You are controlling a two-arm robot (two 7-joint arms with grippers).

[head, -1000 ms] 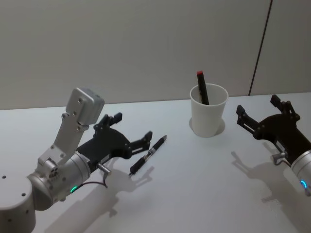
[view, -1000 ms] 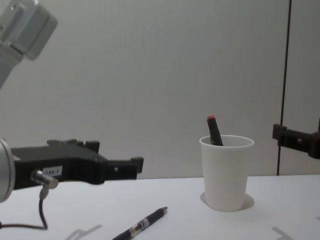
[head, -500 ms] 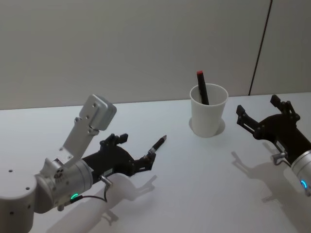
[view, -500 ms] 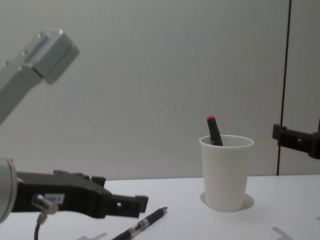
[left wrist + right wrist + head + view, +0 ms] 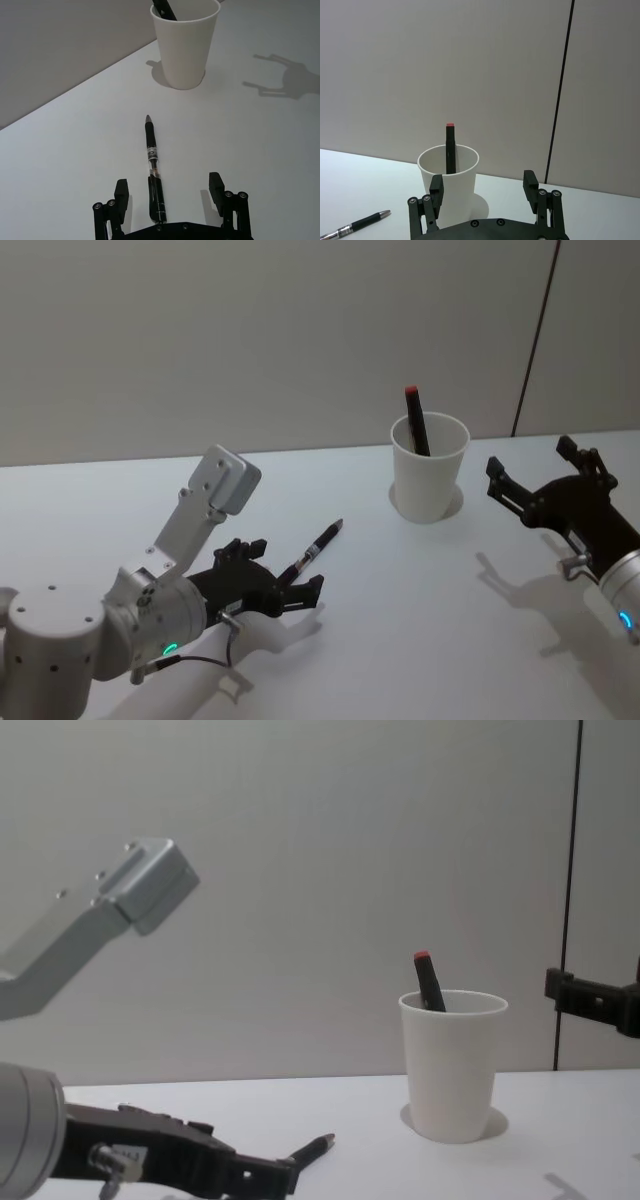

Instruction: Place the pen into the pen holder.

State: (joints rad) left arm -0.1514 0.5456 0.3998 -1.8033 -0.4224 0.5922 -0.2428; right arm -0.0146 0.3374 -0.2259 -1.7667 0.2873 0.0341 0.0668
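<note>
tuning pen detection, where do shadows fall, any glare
Left wrist view: the pen holder shades the table beside its base, a claw-shaped shadow lies past it; head view: the right claw throws its shadow toward the camera; no glare either.

Bare table (image 5: 380,575) from pen (image 5: 316,547) to pen holder (image 5: 430,480). Red-capped marker (image 5: 412,412) taking the holder's left side; right gripper (image 5: 530,458) near on its right.

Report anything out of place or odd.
Nothing spilled or damaged. The pen lies flat on the table, outside the upright pen holder, between the open jaws of the left gripper. The right gripper hovers open.
</note>
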